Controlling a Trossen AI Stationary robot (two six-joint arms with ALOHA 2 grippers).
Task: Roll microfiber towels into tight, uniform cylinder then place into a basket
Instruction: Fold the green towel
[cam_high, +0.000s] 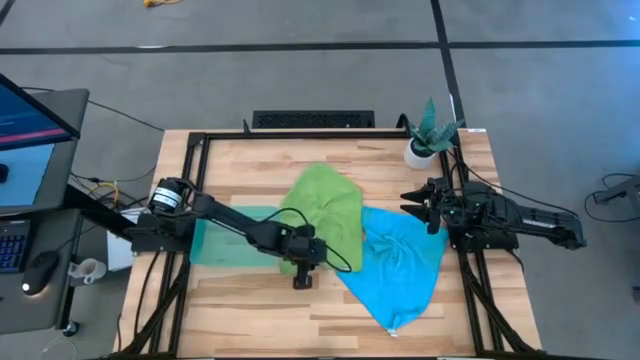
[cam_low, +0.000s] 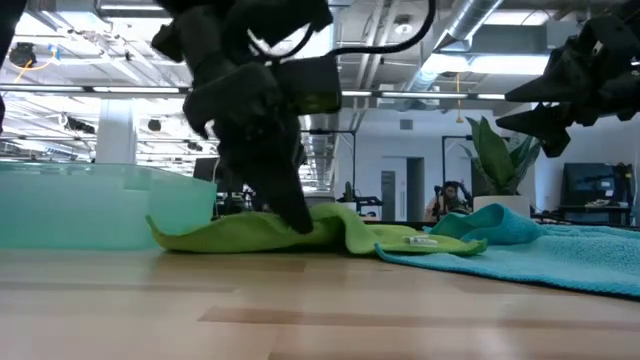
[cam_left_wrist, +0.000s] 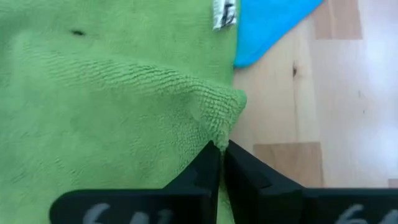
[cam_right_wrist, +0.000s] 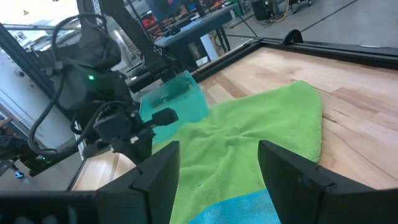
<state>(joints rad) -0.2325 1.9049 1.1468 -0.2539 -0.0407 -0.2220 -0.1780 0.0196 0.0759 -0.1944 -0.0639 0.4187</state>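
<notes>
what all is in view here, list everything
green towel: 1, lime, table middle, spread flat, near corner pinched
blue towel: 1, sky blue, beside the green towel on the right arm's side, their edges meeting
basket: 1, translucent teal, under the left arm
plant: 1, green in a white pot, far right corner
table: 1, light wood, black frame
left hand: 1, dark, shut on the green towel's corner
right hand: 1, dark, open, raised by the table's right edge
</notes>
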